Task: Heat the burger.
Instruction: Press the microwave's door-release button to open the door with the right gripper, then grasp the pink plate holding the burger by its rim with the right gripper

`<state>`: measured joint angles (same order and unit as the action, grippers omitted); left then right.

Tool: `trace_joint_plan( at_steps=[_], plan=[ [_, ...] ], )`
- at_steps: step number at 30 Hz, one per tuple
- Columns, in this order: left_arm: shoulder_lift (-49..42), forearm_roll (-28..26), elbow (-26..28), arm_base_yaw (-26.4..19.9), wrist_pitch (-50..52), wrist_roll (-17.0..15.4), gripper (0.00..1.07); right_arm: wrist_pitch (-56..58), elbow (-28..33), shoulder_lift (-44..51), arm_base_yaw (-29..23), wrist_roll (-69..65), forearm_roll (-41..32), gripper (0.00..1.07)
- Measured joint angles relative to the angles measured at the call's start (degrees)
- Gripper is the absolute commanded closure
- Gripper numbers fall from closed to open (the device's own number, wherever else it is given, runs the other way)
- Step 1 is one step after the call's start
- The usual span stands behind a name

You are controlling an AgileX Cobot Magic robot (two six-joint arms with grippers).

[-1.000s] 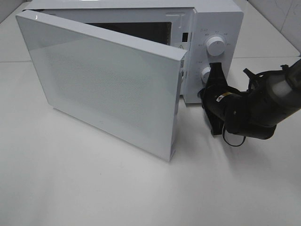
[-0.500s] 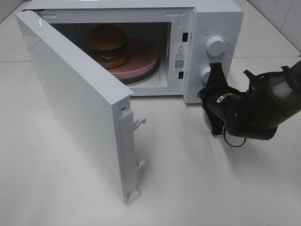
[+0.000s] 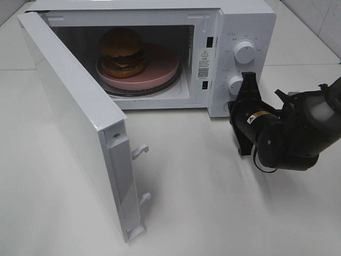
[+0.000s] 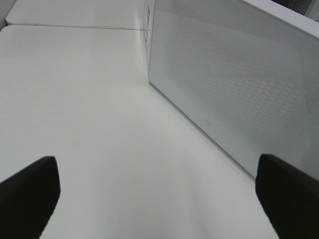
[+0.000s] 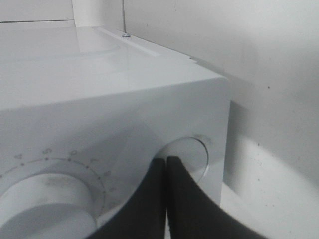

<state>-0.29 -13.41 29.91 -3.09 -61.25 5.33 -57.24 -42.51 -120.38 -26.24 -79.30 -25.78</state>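
White door (image 3: pixel 80 122) of the microwave (image 3: pixel 245 21), which a second ago lay across the opening and hid the inside, now stands swung wide toward the left edge of the surface (image 3: pixel 213 202), latch hooks showing on its free edge. That swing is the one big change. The cavity is bare to view, and the burger (image 3: pixel 123 52) sits inside on the pink plate (image 3: pixel 162 66), toward the plate's left part, upright and whole.

My right hand (image 3: pixel 249 77) is closed, tips pressed together with nothing between them, pointing at the control panel beside the lower knob (image 3: pixel 233 84). It has dropped back a little from the panel over this second. Its wrist view puts the tips right at the rim of a round button (image 5: pixel 192 152); I cannot tell whether they touch it. I judge that the push there released the door.

My left hand (image 4: pixel 155 164) is spread wide and empty, low over the surface on the door's outer side, well apart from it.

For the task, this means nothing can heat now: with the door open the oven will not run. The burger is already in place, so what I read as left is closing the door and turning a knob, unless heating is done and the burger is to come out; these views do not settle which.
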Motion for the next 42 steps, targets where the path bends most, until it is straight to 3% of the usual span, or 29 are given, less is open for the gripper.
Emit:
trace_joint_plan(
  at_steps=[5,15,22,42],
  plan=[
    [0.00,0.00,0.00,0.00,0.00,0.00,0.06,0.63,1.49,3.67,0.06,0.11,-0.52,1.07],
    [0.00,0.00,0.00,0.00,0.00,0.00,0.06,6.65,6.70,10.14,0.34,0.11,8.77,1.07],
    [0.00,0.00,0.00,0.00,0.00,0.00,0.06,12.15,9.68,15.58,0.34,3.38,10.08,1.07],
    [0.00,0.00,0.00,0.00,0.00,0.00,0.06,49.05,10.14,33.23,0.34,48.13,10.60,1.07]
  ],
)
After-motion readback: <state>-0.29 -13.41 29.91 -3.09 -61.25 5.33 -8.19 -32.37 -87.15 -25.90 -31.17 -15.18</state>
